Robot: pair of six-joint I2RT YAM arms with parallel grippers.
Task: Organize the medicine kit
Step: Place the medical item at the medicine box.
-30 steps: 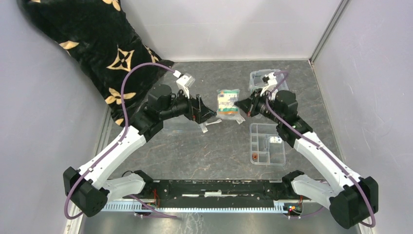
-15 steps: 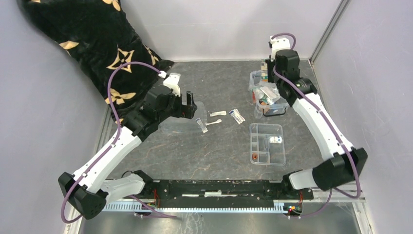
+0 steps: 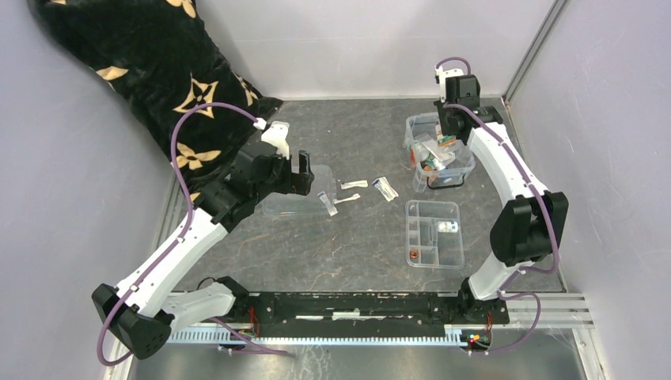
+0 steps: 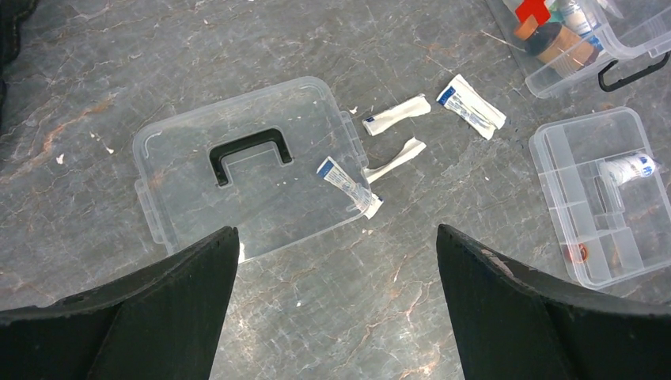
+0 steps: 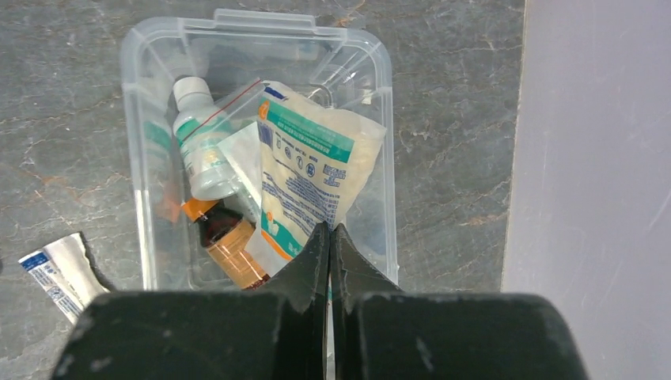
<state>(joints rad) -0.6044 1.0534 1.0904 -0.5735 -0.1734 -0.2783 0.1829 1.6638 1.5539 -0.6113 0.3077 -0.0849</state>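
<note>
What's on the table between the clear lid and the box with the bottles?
Small white sachets lie between the clear lid and the medicine box, seen in the top view.

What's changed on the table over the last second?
The right gripper carried the pouch from the middle of the table to the far right and lowered it into the medicine kit box, jaws shut on it. The left gripper pulled back left over the lid, open. The lid, divided tray and loose sachets stayed put.
</note>
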